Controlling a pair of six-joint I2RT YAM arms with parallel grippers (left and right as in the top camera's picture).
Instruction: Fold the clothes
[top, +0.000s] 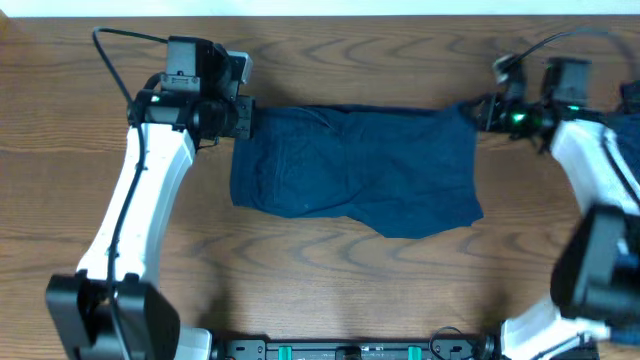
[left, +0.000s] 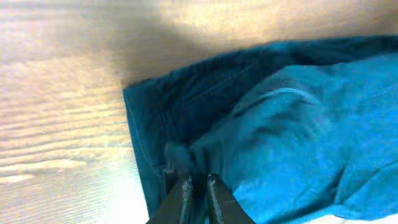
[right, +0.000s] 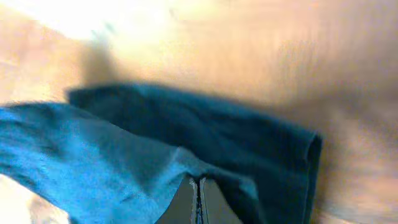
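Note:
The clothes (top: 350, 165) are one dark navy garment held up by its upper corners over the middle of the wooden table, wider than deep, with a ragged lower right edge. My left gripper (top: 243, 120) sits at the garment's upper left corner. In the left wrist view its fingertips (left: 198, 182) stand narrowly together, with a fold of the clothes (left: 298, 124) between them. At the upper right corner is my right gripper (top: 478, 112). The right wrist view shows its tips (right: 198, 182) pressed together on a raised fold of the clothes (right: 93, 155).
Bare wood table (top: 330, 290) surrounds the garment. Both white arms run down the left (top: 130, 220) and right (top: 600, 230) sides to their bases at the near edge. A dark mounting rail (top: 350, 350) lies along the front. The table's far edge is just behind the grippers.

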